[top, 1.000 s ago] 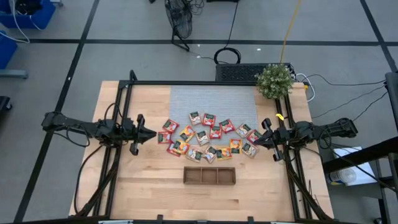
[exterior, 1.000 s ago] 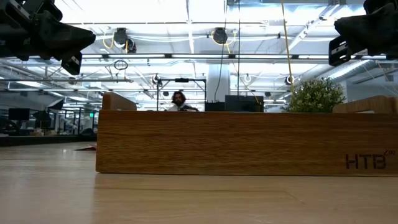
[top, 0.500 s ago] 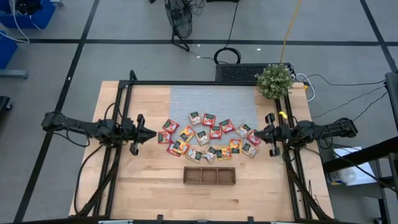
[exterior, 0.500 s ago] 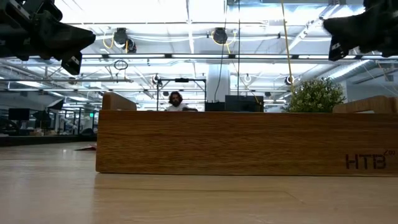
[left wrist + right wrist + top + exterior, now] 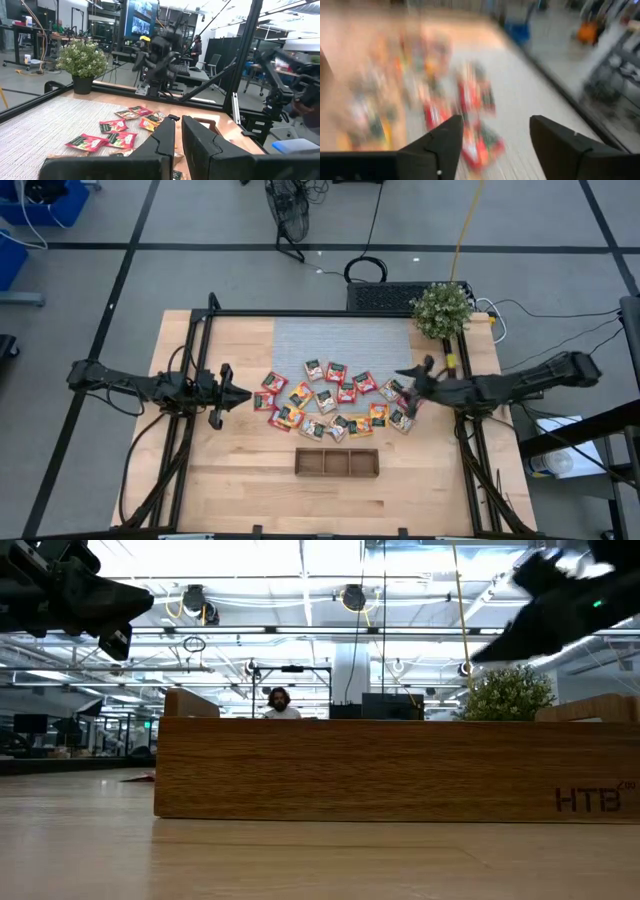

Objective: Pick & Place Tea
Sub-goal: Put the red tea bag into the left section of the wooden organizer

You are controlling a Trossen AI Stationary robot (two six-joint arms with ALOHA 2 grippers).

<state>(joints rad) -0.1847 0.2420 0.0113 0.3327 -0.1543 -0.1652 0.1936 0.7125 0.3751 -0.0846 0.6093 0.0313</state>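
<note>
Many small tea packets [image 5: 335, 396], red, orange-yellow and pale, lie flat in a loose arc across the middle of the table, partly on a grey mat [image 5: 340, 340]. They also show in the left wrist view [image 5: 120, 131]. My right gripper [image 5: 408, 386] hangs open over the right end of the arc, slanting down, and touches nothing; its wrist view [image 5: 495, 135] is blurred. My left gripper [image 5: 246, 392] waits shut and level just left of the arc, its fingers [image 5: 165, 142] close together.
A long brown wooden tray [image 5: 337, 463] with three compartments lies nearer the front edge; it fills the low view [image 5: 400, 770]. A potted plant [image 5: 441, 308] stands at the far right corner. Black frame rails run along both table sides. A person [image 5: 279, 700] shows far behind.
My right gripper has swung out from the table's right side toward the tea packets, sunk a little, tipped to slant down and opened its fingers. Most of this happened in the last half second. The packets have not moved.
</note>
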